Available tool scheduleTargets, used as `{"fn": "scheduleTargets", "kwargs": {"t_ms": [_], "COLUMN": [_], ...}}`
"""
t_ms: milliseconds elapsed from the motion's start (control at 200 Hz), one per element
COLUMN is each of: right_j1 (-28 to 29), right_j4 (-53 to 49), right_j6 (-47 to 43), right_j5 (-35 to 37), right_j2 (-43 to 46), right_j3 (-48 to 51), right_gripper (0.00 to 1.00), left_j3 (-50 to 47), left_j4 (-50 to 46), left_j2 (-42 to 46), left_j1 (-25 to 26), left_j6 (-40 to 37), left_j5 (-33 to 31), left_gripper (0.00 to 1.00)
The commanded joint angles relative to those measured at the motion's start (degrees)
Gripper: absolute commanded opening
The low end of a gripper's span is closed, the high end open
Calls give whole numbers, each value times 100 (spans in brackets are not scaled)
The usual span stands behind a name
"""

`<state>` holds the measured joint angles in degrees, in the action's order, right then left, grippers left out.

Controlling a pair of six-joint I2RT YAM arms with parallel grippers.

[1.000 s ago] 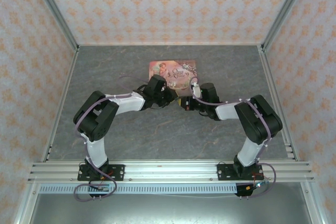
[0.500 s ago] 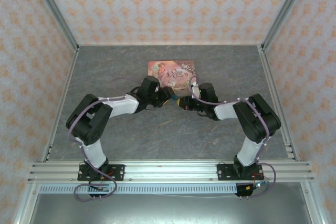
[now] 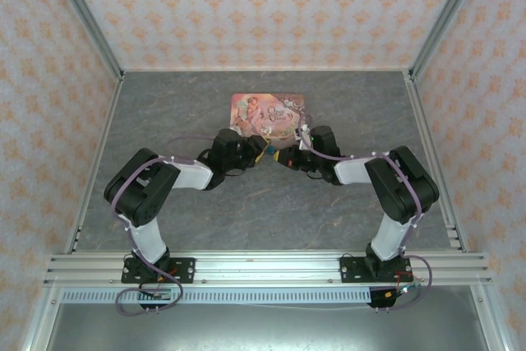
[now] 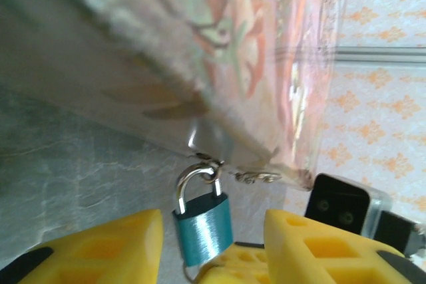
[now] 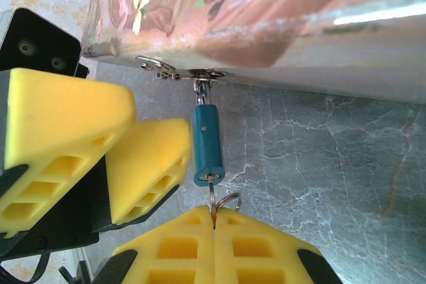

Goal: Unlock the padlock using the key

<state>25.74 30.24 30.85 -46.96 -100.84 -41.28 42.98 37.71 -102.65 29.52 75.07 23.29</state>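
Right gripper [image 5: 214,227] clamped shut on key [image 5: 212,197] in padlock [image 5: 206,141], lower centre; left gripper [image 4: 213,224] part-open, flanking padlock, not gripping.

Teal padlock [image 5: 207,143] hangs by its shackle from the hasp [image 5: 206,73] of the pink tin [image 5: 266,4]. In its lower end sits the key [image 5: 213,189], ring showing. The right claw [image 5: 214,216] is pinched tight on it. The left claw [image 5: 160,121], fingers apart, is just beside the padlock. Grey marbled bench [image 5: 319,157] lies behind.
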Motion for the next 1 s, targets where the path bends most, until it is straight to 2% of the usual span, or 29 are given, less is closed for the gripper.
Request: {"fn": "scheduleTargets", "kwargs": {"t_ms": [0,200,380,596,736,991], "right_j1": [17,15,19,11,10,14], "right_j4": [111,88,22,-19,-22,-26], "right_j6": [167,182,174,174,167,188], "right_j5": [-119,-130,-72,-60,-74,-97], "right_j2": [-21,-50,-35,-71,-70,-70], "right_j3": [-179,-216,-226,-260,-276,-276], "right_gripper": [0,0,0,0,0,0], "left_j3": [0,165,119,0,26,177], "left_j4": [589,549,264,-375,-592,91], "left_j2": [-182,-408,-393,-113,-40,-473], "left_j1": [71,142,177,228,265,342], "left_j6": [260,333,324,276,254,627], "left_j5": [-197,-202,-341,-574,-601,-359], "left_gripper": [41,36,35,42,42,38]}}
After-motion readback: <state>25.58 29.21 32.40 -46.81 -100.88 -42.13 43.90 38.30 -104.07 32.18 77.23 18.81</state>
